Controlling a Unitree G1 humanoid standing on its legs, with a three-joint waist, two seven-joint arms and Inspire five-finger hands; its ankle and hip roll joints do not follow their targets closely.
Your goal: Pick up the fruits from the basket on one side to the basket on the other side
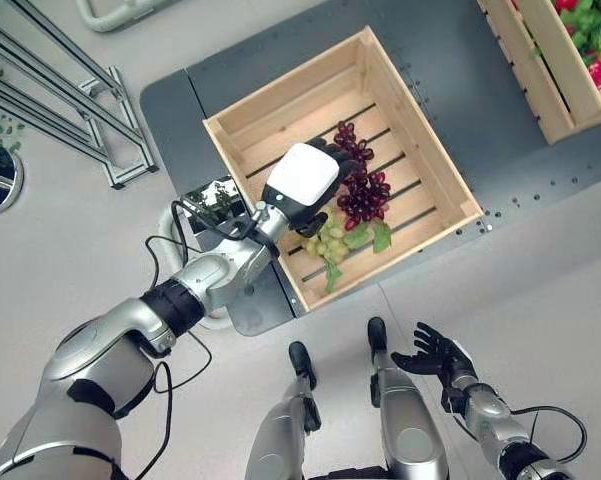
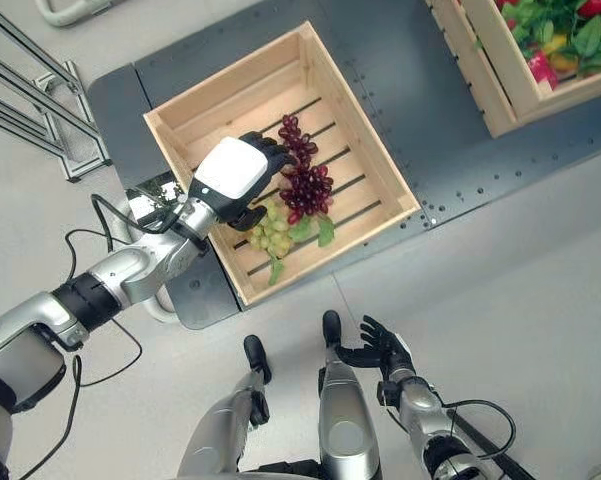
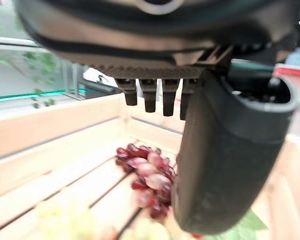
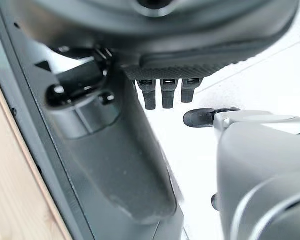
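A slatted wooden crate (image 1: 280,85) on the dark grey table holds a bunch of dark red grapes (image 1: 365,190) and, nearer me, a bunch of green grapes (image 1: 325,240) with leaves. My left hand (image 1: 305,180), with its white back cover, hovers inside the crate over both bunches, dark fingers reaching towards the red grapes. In the left wrist view its fingers (image 3: 150,95) stay straight and the red grapes (image 3: 147,172) lie free on the slats beyond them. My right hand (image 1: 435,355) hangs low over the floor, fingers spread and holding nothing.
A second wooden crate (image 1: 540,80) at the far right holds red and green fruit (image 1: 595,40). The grey table (image 1: 450,60) runs between the two crates. A metal frame (image 1: 60,90) stands on the floor at the far left.
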